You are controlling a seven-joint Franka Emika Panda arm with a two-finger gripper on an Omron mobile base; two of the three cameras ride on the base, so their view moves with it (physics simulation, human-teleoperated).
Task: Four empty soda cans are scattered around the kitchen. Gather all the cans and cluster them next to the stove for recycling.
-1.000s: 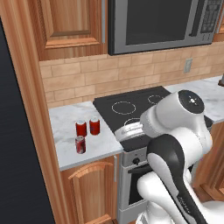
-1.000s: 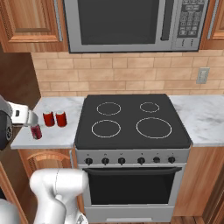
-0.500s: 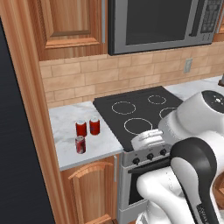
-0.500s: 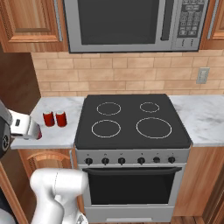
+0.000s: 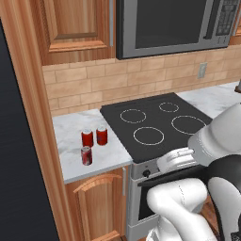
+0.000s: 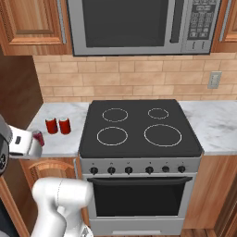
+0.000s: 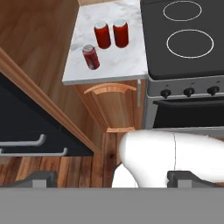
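Three small red cylindrical soda cans with silver tops stand on the white marbled counter (image 5: 70, 129) directly left of the black glass cooktop stove with four white ring burners (image 5: 153, 124): two side by side at the back, the left one (image 5: 87, 138) just beside the right one (image 5: 101, 135), and a third, darker can (image 5: 86, 155) alone toward the counter's front edge, at about 6 o'clock from the back pair. Since the task names four cans, I judge that three are delivered and one is left to fetch, so the step in hand is a transit with nothing carried. The gripper (image 7: 111, 179), seen from the hand camera, has its two dark finger tips set far apart at the bottom corners with nothing between them, so it is spread and empty. The next move probably calls for the base to drive off and find the fourth can, which is nowhere in these frames. The hand camera looks steeply down and shows all three cans whole, with the wooden cabinet door (image 7: 111, 107) and plank floor beneath, at 6 o'clock from the counter. In the right base view the arm's white link (image 6: 21, 143) covers part of the front can, and the steel microwave (image 6: 139, 23) with its keypad sits at 12 o'clock above the stove.
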